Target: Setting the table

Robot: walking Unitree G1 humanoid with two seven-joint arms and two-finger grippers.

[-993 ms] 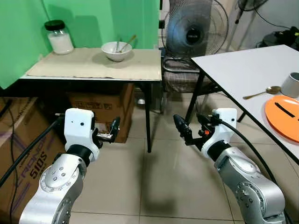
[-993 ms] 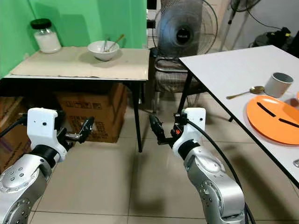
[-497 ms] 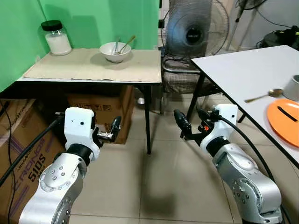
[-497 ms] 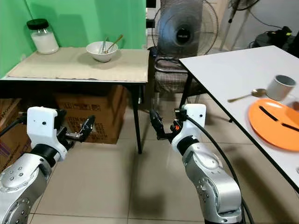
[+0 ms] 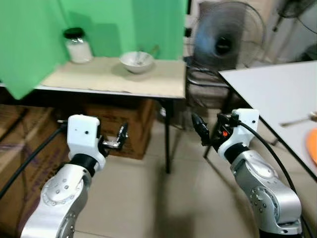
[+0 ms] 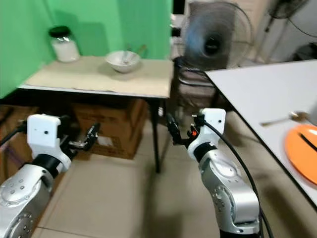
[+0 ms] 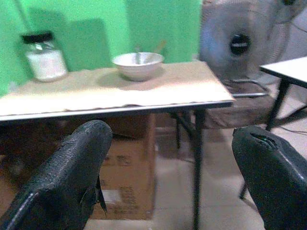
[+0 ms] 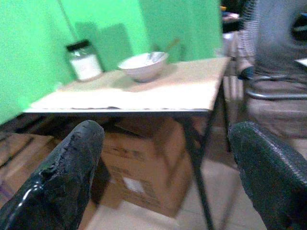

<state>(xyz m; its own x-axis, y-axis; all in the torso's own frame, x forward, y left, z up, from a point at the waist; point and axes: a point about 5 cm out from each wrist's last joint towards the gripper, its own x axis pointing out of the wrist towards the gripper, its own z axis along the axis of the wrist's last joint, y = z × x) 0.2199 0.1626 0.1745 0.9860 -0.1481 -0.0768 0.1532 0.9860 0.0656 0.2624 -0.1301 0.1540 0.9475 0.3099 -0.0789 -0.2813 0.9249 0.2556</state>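
Left eye view showed a blurred scene, with both silver arms raised in front of the robot above a tiled floor (image 5: pixel 148 198). The left hand (image 5: pixel 120 140) hung low before a cardboard box (image 5: pixel 121 124), and in the left wrist view its 2 black fingers (image 7: pixel 67 177) stood well apart with nothing between them. The right hand (image 5: pixel 204 133) was held up near the corner of the white bench (image 5: pixel 267 89), and its fingers (image 8: pixel 62 177) were also spread wide and held nothing.

Ahead stood a low bench (image 5: pixel 114 79) covered with a beige cloth (image 7: pixel 124 88), set against a green backdrop (image 5: pixel 124 25). On the cloth sat a white bowl (image 5: pixel 137 61) with 2 utensil handles sticking out of it, well apart from both hands. A glass jar (image 5: pixel 78 46) with a black lid and white contents stood near the far left corner of the cloth, apart from the bowl.

Behind the low bench's right end stood a floor fan (image 5: pixel 225 44), with a chair seat (image 5: pixel 208 82) below it. On the white bench at the right, a spoon (image 6: pixel 282 119) lay just beside an orange plate (image 6: pixel 303 151) that carried a dark strip; both were cut by the picture edge.
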